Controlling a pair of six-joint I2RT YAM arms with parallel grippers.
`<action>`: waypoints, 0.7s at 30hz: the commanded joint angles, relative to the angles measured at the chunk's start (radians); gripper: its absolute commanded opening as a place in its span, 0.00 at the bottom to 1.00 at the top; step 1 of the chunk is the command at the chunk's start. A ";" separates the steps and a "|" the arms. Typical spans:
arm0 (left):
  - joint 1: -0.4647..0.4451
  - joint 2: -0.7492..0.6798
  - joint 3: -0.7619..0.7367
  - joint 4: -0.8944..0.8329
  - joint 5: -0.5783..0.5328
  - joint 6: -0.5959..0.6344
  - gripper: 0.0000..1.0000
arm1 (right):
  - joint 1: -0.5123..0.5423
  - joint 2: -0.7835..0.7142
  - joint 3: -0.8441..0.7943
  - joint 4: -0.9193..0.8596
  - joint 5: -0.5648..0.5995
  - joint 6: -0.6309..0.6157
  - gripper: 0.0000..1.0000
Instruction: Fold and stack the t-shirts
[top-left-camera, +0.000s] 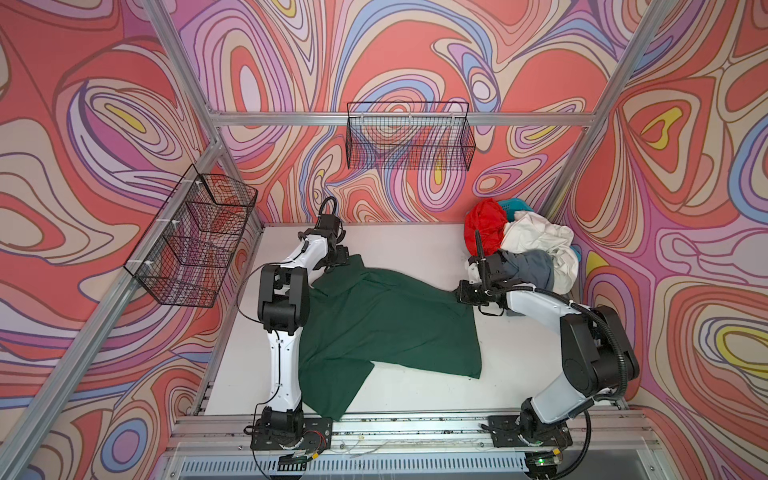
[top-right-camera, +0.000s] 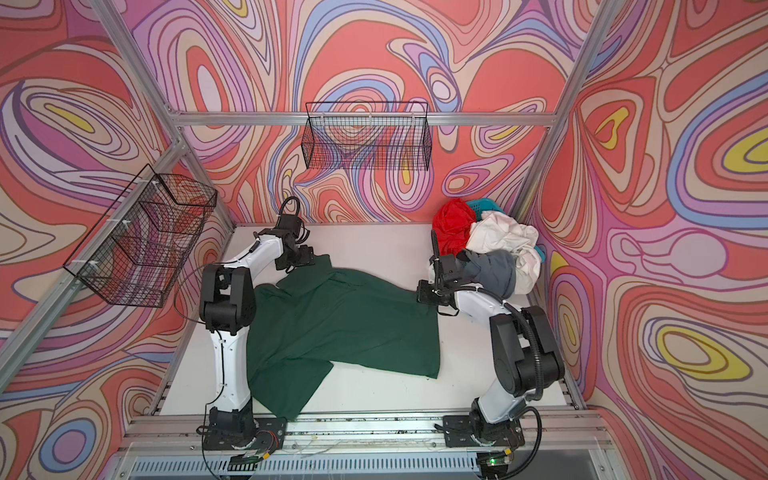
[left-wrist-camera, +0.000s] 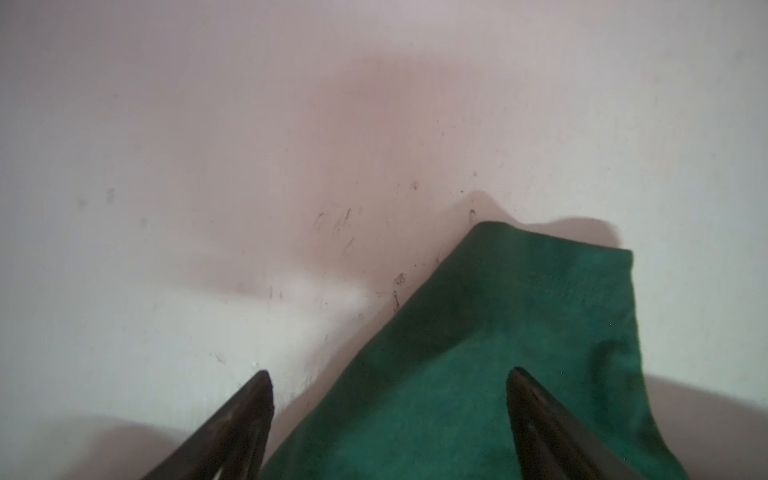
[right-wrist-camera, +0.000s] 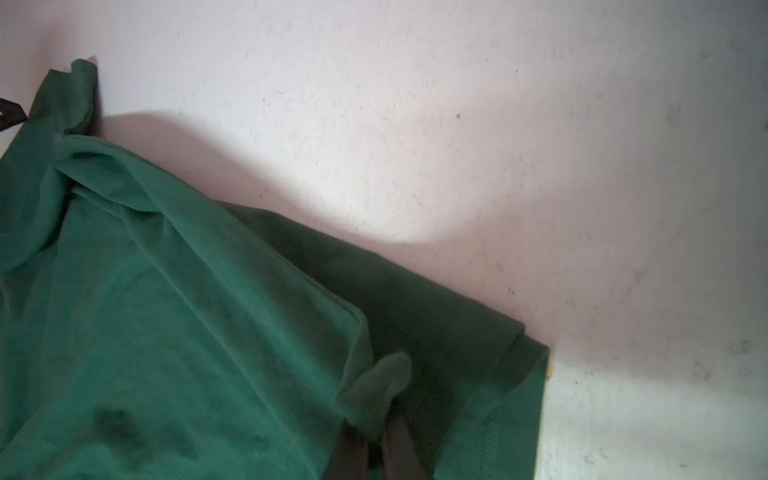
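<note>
Flattening the first shirt looks like the step in hand; no fold is made yet.

L to R: the left gripper (left-wrist-camera: 390, 374) sits low at the far-left corner of the green shirt (top-left-camera: 386, 320). Its jaws are spread wide and grip nothing. In the left wrist view one jaw is over bare table (top-left-camera: 415, 245), the other over a cloth corner raised a little off the table.

The green shirt lies spread across the table centre betw. the two arms. One sleeve splays toward the near-left by the left arm's base, and there are a few ridges along the far edge.

The right gripper (right-wrist-camera: 374, 446) is at the shirt's far-right edge, jaws closed on a small nub of green cloth, w/ a doubled-under layer just beside it.

In the far-right corner the red shirt (top-left-camera: 484, 226), off-white shirt (top-left-camera: 536, 241) and grey-blue shirt (top-left-camera: 532, 268) are heaped unfolded in and over the turquoise basket (top-left-camera: 509, 205). The grey-blue one hangs just behind the right wrist.

Next, by my read, the left gripper should close on the cloth corner while the right keeps its pinch. Both arms then need matched grips on one long side, approx. sleeve and hem, to carry it over the middle. Risk: a lone pull from the right would drag and bunch the cloth.
</note>
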 joint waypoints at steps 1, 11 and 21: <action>0.006 0.046 0.054 -0.118 0.075 0.034 0.84 | 0.001 0.011 0.027 0.013 0.001 0.004 0.00; 0.006 0.147 0.122 -0.157 0.166 0.040 0.62 | 0.001 0.033 0.042 0.019 -0.021 0.012 0.00; 0.006 0.184 0.227 -0.190 0.192 0.089 0.04 | 0.001 0.054 0.106 0.007 -0.025 0.017 0.00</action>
